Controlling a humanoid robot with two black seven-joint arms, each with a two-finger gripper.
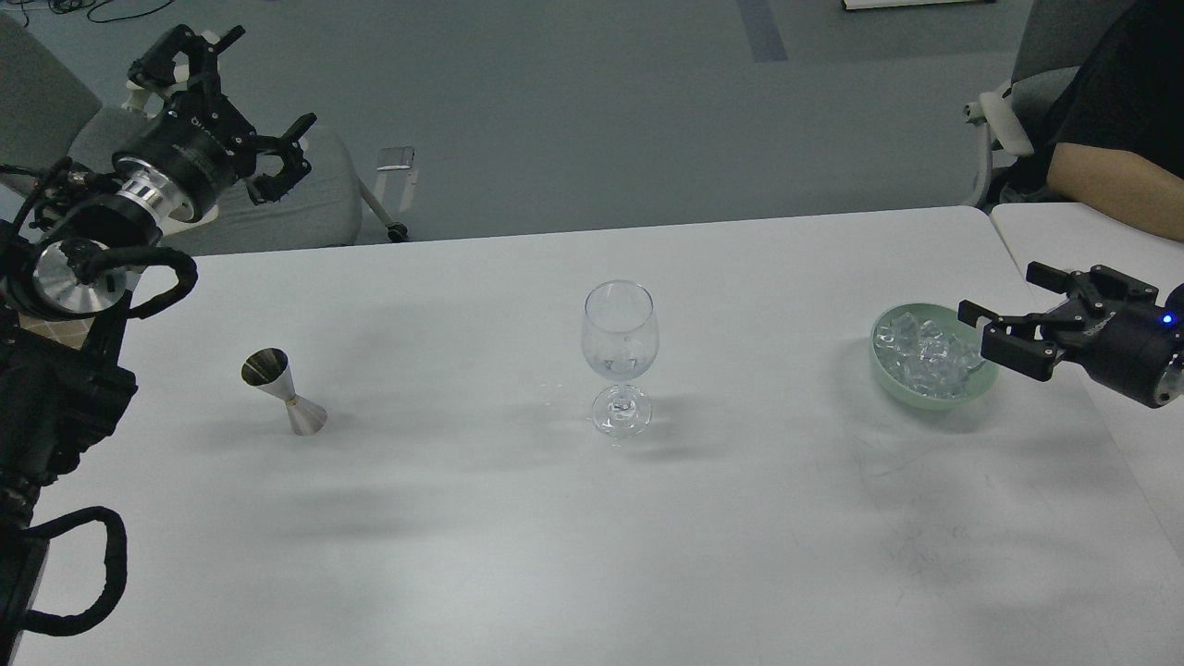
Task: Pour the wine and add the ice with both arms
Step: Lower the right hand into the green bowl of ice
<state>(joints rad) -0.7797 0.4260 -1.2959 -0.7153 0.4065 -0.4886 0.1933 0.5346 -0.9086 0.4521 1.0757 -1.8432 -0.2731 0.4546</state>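
Observation:
A clear stemmed wine glass stands upright at the table's middle. A steel jigger stands on the table to its left. A pale green bowl at the right holds several ice cubes. My left gripper is raised high at the upper left, beyond the table's far edge, with its fingers spread and empty. My right gripper hovers over the bowl's right rim, with its fingers open and nothing between them.
The white table spans the view; a second table adjoins at the right. A person's bare forearm rests at the far right. Grey chairs stand behind the table at the left.

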